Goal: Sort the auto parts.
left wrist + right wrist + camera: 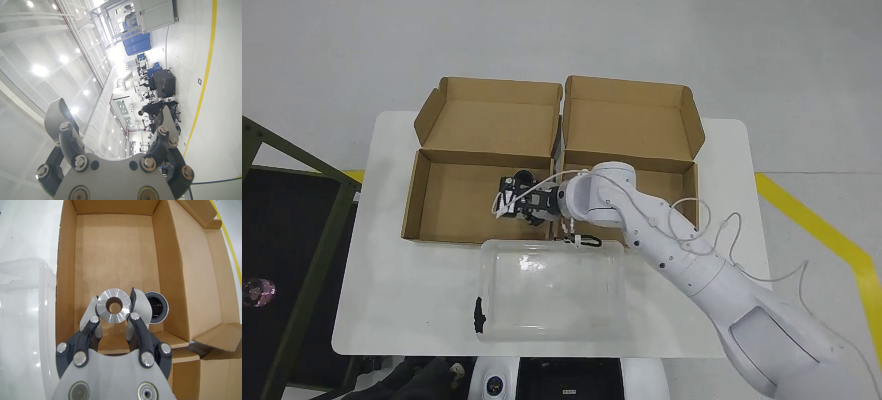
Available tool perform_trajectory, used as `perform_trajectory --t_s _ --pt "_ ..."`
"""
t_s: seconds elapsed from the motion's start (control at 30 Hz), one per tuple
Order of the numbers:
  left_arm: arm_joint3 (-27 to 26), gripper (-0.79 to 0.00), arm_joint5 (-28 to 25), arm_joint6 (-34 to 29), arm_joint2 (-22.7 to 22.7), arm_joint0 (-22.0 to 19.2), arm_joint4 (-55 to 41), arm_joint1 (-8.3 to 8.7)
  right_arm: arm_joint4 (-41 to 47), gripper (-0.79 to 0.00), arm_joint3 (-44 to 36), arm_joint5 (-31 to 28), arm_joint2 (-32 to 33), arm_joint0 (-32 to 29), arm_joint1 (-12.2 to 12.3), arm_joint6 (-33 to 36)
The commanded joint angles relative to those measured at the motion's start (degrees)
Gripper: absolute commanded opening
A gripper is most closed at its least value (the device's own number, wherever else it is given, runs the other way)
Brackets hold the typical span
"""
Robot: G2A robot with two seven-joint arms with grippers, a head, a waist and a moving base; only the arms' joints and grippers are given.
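While the right gripper (114, 307) is hanging inside the left cardboard box (412, 212), its fingers (140, 302) are clamping a silver ring (123, 312) by its outer edge, one on each side. I can't tell whether the ring is already touching the box floor or floating just above it. A black ring (157, 308) is lying in the same box, just beside one finger, near the box's right wall.

So I'm guessing we're at the drop-off step: the part is sitting over its box and only the release is missing. Next move is looking simple enough: let the fingers spread, then pull straight up. The catch is that the black ring is crowding that finger, so opening wide could be nudging it, and the box walls are standing close when lifting out.

Over on the other side, the left gripper (112, 113) is pointing up and away from the table (392, 250), fingers spread wide, holding nothing.

Nearer the robot, a clear bin (552, 243) is sitting on the table, and a small dark piece (479, 318) is showing at its near left corner; too small to say what it is. The right cardboard box (690, 185) is standing open right next to the left one.
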Motion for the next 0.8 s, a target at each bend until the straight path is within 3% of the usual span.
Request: perform_trajectory --t_s 0.0,0.33,0.47,0.67,0.77 --pt "0.00 0.000 0.00 0.00 0.00 0.00 0.00 0.00 -0.01 -0.785 0.69 0.10 -0.55 0.22 -0.38 -0.07" --pt "0.00 0.000 0.00 0.00 0.00 0.00 0.00 0.00 0.08 -0.785 5.30 -0.03 -2.83 1.10 -2.30 -0.97" --pt "0.00 0.000 0.00 0.00 0.00 0.00 0.00 0.00 -0.13 -0.668 6.85 -0.27 -3.36 1.49 -2.92 -1.18" --pt "0.00 0.000 0.00 0.00 0.00 0.00 0.00 0.00 -0.58 -0.616 9.15 -0.82 -3.75 1.86 -3.61 -1.55" --pt "0.00 0.000 0.00 0.00 0.00 0.00 0.00 0.00 -0.76 -0.548 9.99 -1.12 -3.90 1.83 -3.89 -1.75"
